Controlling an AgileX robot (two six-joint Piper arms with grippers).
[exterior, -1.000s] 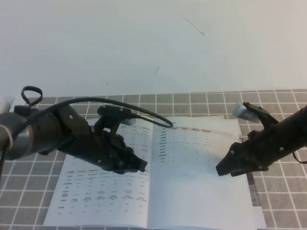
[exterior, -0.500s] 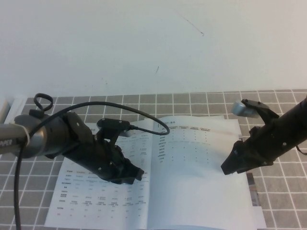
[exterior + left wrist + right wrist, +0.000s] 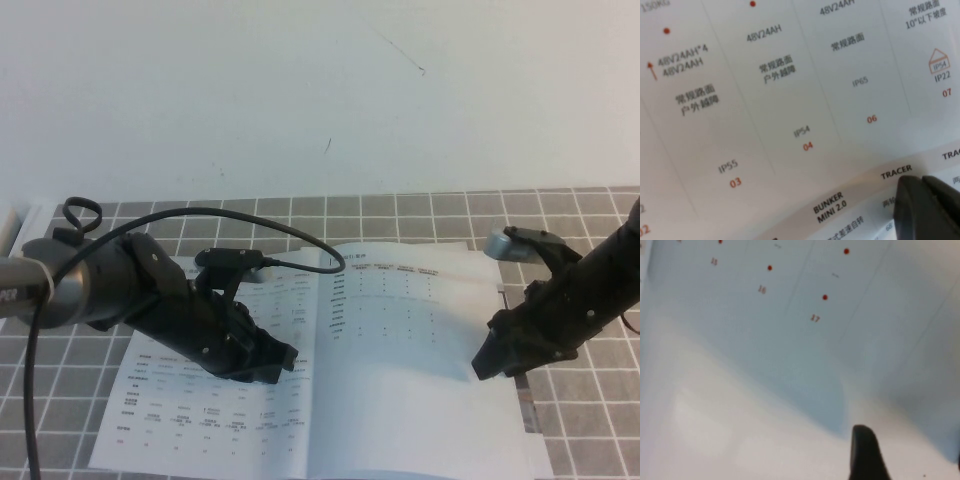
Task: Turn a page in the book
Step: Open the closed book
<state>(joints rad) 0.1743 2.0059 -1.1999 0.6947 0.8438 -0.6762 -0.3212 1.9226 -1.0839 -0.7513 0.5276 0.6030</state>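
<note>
Tiled table (image 3: 400,205), open book (image 3: 400,400), both grippers (image 3: 285,362) (image 3: 487,366) over pages.

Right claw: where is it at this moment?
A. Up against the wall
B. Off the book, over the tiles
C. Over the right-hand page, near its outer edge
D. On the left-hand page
C: the high view shows the right claw low over the right-hand page of the open book, near its outer edge.
</note>
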